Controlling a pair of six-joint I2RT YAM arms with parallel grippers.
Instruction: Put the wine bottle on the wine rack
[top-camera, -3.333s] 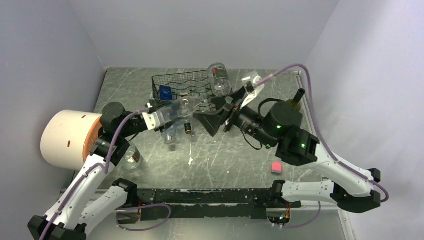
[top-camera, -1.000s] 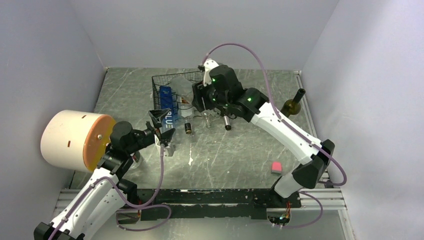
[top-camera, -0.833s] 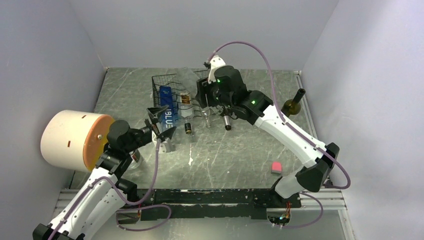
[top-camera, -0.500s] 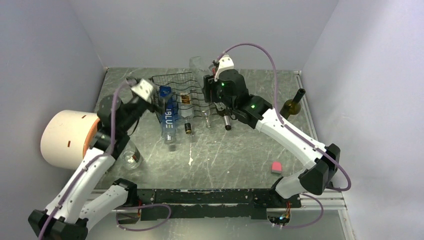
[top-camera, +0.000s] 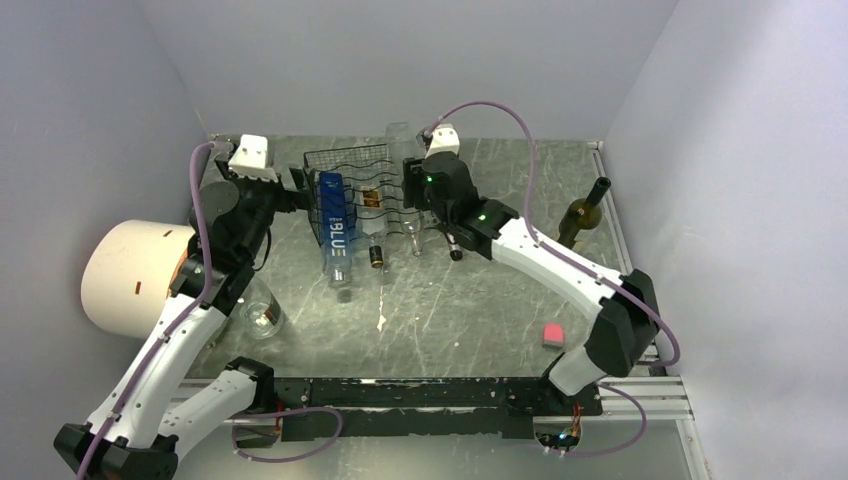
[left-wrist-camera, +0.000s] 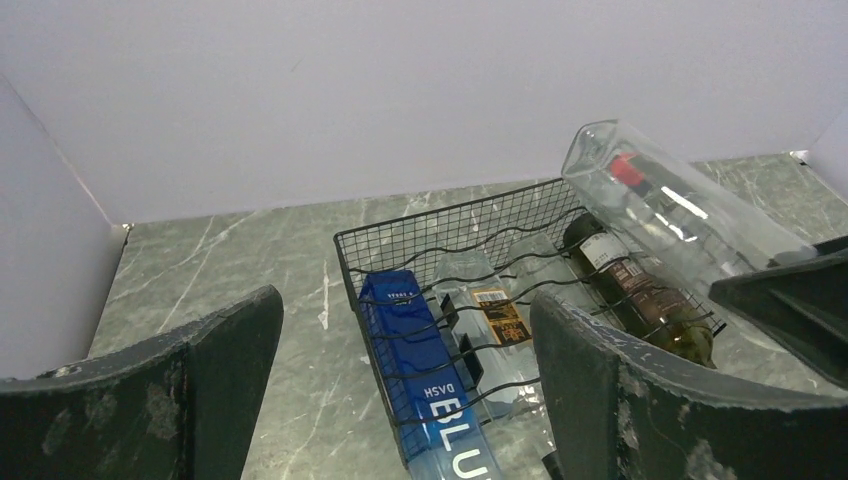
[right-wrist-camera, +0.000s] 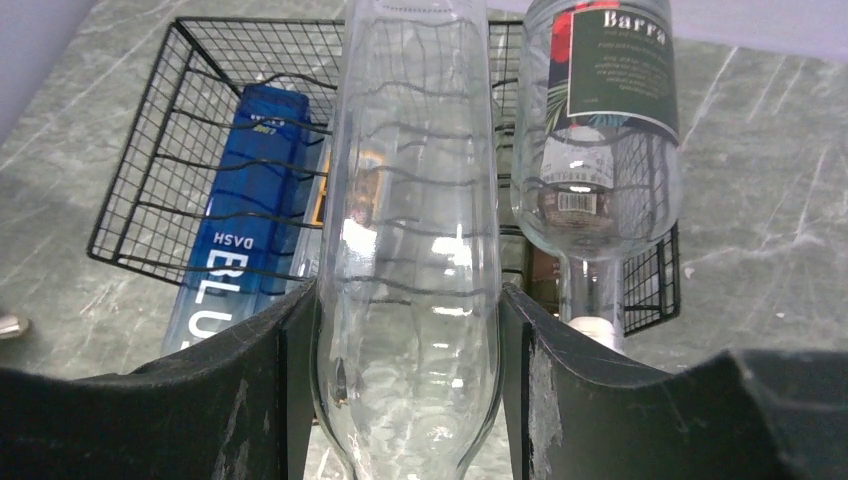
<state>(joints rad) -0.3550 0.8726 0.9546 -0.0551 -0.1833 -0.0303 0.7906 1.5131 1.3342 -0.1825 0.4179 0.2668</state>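
Note:
My right gripper (top-camera: 415, 185) (right-wrist-camera: 408, 300) is shut on a clear glass wine bottle (right-wrist-camera: 415, 180) (top-camera: 398, 138), its fingers (right-wrist-camera: 270, 390) pressed to both sides of the body. The bottle hangs over the black wire wine rack (top-camera: 350, 160) (right-wrist-camera: 140, 200) (left-wrist-camera: 440, 225), base toward the back wall. My left gripper (top-camera: 303, 192) (left-wrist-camera: 405, 300) stands open and empty at the rack's left side. In the rack lie a blue bottle (top-camera: 335, 225) (left-wrist-camera: 425, 370), a clear one with an orange label (left-wrist-camera: 495, 310) and a dark one (left-wrist-camera: 640, 290). A clear bottle labelled Barra (right-wrist-camera: 610, 120) rests on the rack's right end.
A dark green bottle (top-camera: 583, 210) stands upright at the right table edge. A large white and orange cylinder (top-camera: 135, 280) lies at the left, with a glass (top-camera: 262, 318) beside it. A pink block (top-camera: 552, 335) sits front right. Bottle necks (top-camera: 377, 257) stick out of the rack's front.
My left arm has swung back from in front of the rack to its left side. My right gripper has closed on the clear bottle over the rack.

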